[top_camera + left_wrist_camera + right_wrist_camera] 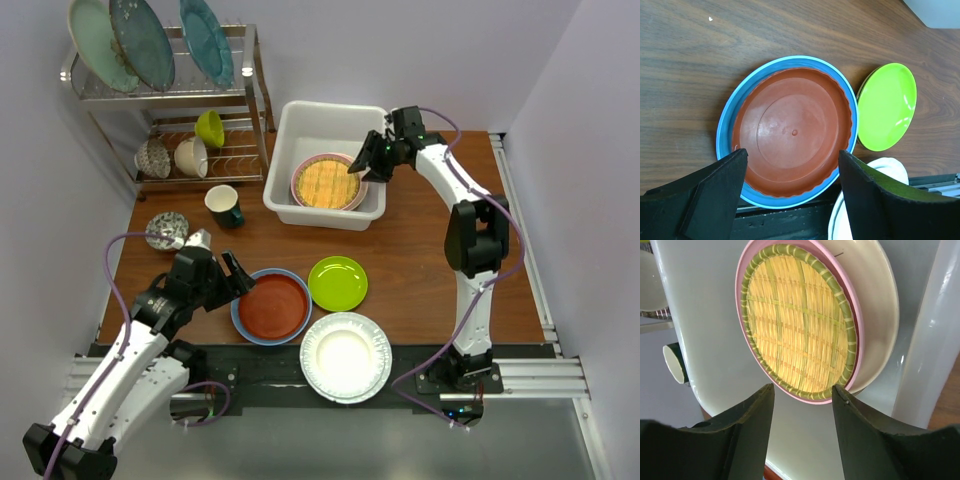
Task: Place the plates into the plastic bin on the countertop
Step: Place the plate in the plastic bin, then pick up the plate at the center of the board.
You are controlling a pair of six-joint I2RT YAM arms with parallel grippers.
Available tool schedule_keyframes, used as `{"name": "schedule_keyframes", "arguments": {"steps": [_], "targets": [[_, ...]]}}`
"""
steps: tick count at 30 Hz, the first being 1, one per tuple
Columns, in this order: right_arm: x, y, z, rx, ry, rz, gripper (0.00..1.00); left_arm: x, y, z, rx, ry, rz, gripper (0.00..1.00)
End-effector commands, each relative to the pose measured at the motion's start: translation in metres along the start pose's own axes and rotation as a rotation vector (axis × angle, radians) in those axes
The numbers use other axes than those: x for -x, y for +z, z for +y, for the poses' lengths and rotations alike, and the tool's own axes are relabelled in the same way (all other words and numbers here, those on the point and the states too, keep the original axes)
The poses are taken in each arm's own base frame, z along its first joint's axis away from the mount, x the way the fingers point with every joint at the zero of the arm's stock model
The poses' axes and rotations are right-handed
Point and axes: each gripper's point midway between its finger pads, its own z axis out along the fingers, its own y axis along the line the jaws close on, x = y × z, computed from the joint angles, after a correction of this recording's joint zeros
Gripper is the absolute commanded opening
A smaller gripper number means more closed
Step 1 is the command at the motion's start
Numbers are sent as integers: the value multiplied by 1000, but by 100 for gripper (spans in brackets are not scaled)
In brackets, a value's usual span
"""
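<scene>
Right wrist: three stacked plates (800,325), one plastic bin (925,340); left claw (792,155), right claw (803,390) apart

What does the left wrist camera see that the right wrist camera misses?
Only the left wrist view shows the rust red plate on the blue plate, beside the lime green plate. Only the right wrist view shows the gold plate on the pink plate inside the plastic bin. Both show the countertop and open fingers: left fingers, right fingers.
</scene>
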Motion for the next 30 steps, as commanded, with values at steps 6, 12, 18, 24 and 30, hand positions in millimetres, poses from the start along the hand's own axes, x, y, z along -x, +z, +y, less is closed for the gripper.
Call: {"name": "schedule_keyframes", "arguments": {"steps": [6, 12, 18, 24, 30], "targets": [[22, -46, 12, -58, -130, -90, 58, 4, -1, -6, -28, 13, -20, 78], [26, -75, 35, -2, -161, -142, 59, 3, -1, -5, -27, 11, -16, 78], [23, -100, 54, 47, -187, -151, 59, 2, 2, -4, -23, -4, -14, 78], [2, -116, 61, 97, -191, -114, 59, -2, 6, 0, -2, -2, 6, 78], [-31, -124, 60, 113, -206, -69, 59, -9, 10, 1, -2, 2, 38, 78]]}}
